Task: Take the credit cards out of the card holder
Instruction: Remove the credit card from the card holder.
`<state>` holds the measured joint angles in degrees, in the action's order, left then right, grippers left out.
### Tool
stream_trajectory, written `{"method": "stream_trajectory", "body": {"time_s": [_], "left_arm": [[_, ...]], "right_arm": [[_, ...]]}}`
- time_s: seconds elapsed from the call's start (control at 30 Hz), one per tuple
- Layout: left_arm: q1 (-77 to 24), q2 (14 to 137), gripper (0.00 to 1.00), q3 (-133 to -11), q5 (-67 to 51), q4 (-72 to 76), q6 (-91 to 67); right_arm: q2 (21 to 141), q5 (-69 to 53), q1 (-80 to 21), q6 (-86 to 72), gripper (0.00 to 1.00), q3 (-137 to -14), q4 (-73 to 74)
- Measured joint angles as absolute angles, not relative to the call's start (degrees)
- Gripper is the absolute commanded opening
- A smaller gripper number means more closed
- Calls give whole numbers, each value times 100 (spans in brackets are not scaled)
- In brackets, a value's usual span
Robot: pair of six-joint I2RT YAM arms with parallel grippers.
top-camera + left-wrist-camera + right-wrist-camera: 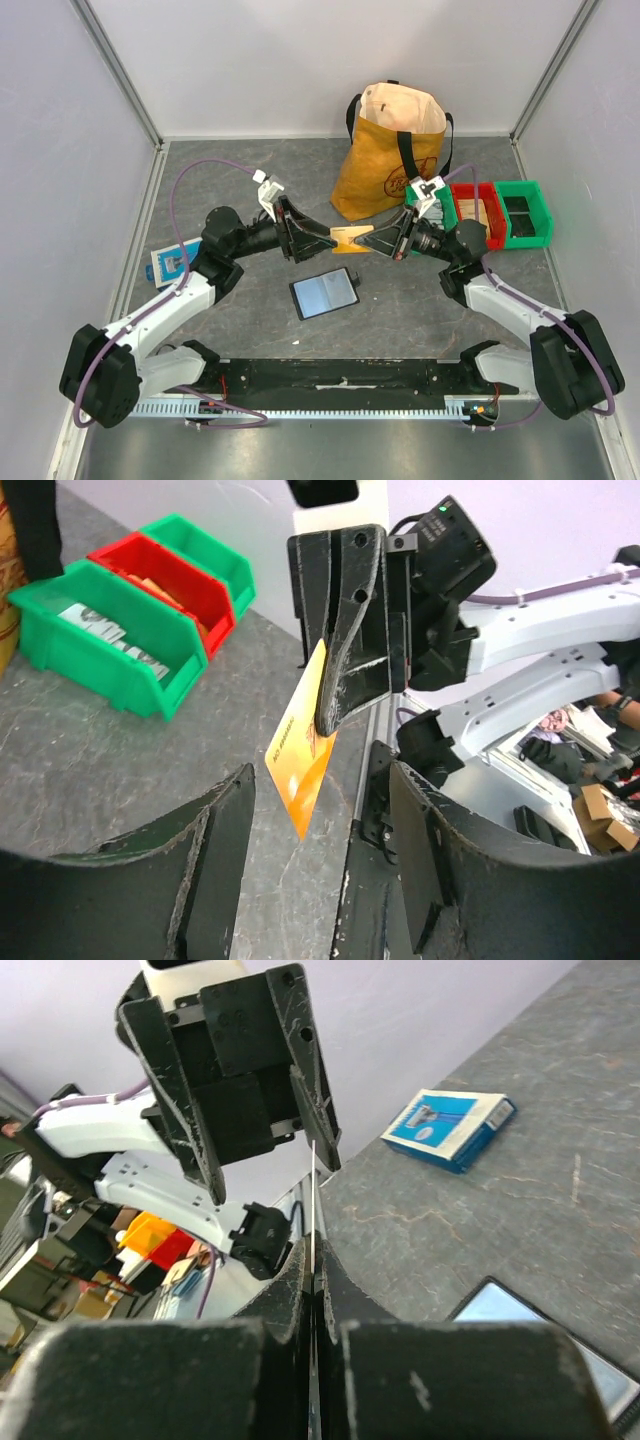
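My right gripper [313, 1260] is shut on an orange credit card [350, 240], held in the air on its edge above the middle of the table. In the right wrist view the card [313, 1195] shows only as a thin line rising from between the fingers. My left gripper [320, 820] faces it, open, and the card's lower corner [300, 760] reaches in between its fingers [215, 850] without touching either. The black card holder [323, 293] lies open on the table below, a pale blue-grey card showing inside it.
A yellow-brown bag [390, 150] stands at the back. Green and red bins [500, 212] sit to its right, seen also in the left wrist view [100, 645]. A blue-and-white flat box [172, 262] lies at the left, near the wall.
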<state>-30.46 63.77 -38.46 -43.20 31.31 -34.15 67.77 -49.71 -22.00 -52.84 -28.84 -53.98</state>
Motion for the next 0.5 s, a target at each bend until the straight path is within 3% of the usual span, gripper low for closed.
{"method": "stream_trajectory", "body": {"time_s": [0.23,0.3,0.5], "left_arm": [[-3046,6504,53,-3844,-4545,3653,-3885],[-3046,6525,45,-3839,-4541,3660,-3953],[-3046,6525,4,-3806,-4571,3774,-4141]], "right_arm": [[7046,-5223,-2528,-5660,0,-2862,-6318],[7085,-5271,-2585,-5706,0,-2862,-6436],[7111,-5260,-2602,-5760,2,-2862,-6600]]}}
